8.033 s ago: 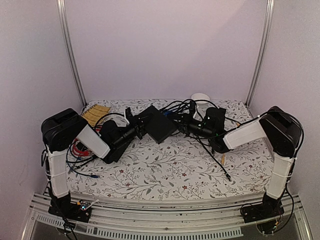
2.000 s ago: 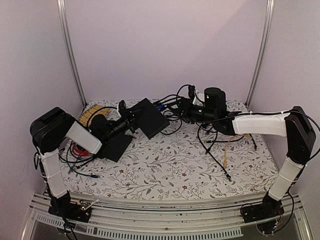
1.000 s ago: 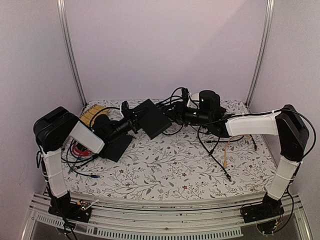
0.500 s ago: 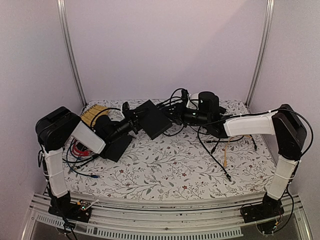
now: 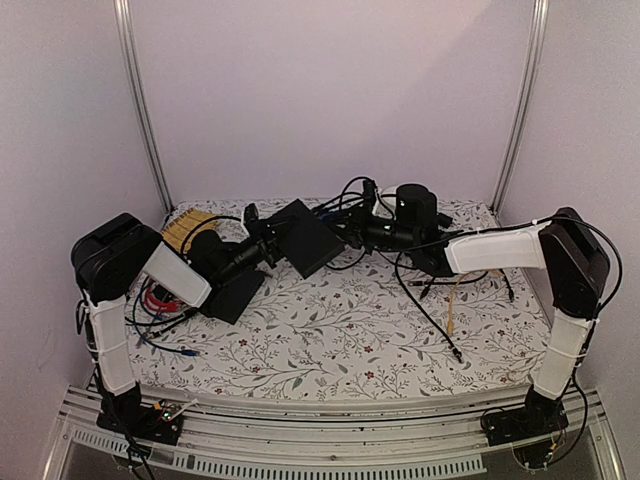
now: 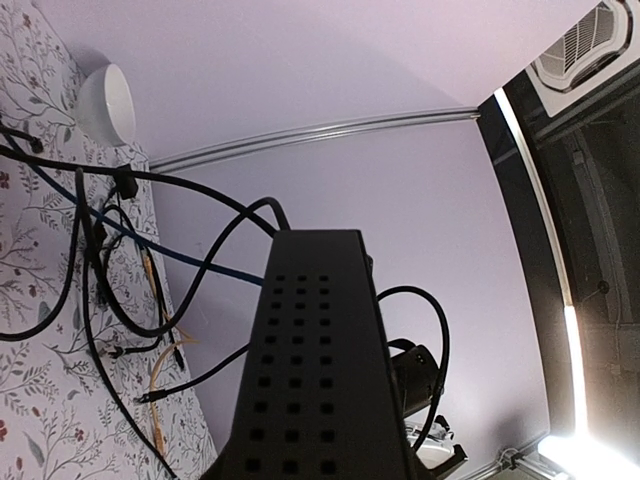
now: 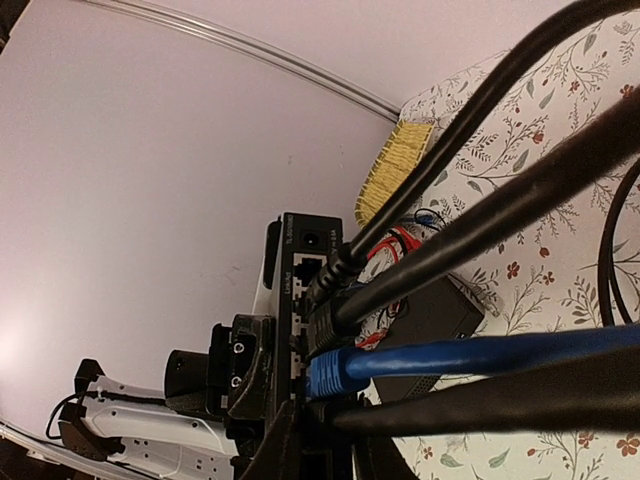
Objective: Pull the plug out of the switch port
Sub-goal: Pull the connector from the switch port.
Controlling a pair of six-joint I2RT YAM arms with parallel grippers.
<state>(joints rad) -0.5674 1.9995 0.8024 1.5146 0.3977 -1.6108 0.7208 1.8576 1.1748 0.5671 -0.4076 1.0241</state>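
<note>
Top view: I am holding the switch (image 5: 305,238) off the bench (image 5: 330,340) with the left tool (image 5: 264,246), which is clamping the box at its left end. The box is tilting. Its socket edge is facing right, toward the right tool (image 5: 352,232), which is sitting just beside that edge among the cables (image 5: 430,300). The right arm is the nearer one to the plugs; the left arm is on the opposite end, bracing.

Left wrist view: I am looking along the vented face of the switch. Its long axis is running away from this camera, and the cables are leaving the far end and trailing down to the bench. The fingers are not showing here.

Right wrist view: the socket row is facing this camera and running up and down the frame. A blue plug (image 7: 330,372) and black plugs (image 7: 322,290) are sitting in it, their leads coming straight out toward me. I cannot tell whether the right tool is closing on a plug or standing apart. My judgement: the pull should go straight out along the plug's axis, away from the socket edge.
</note>
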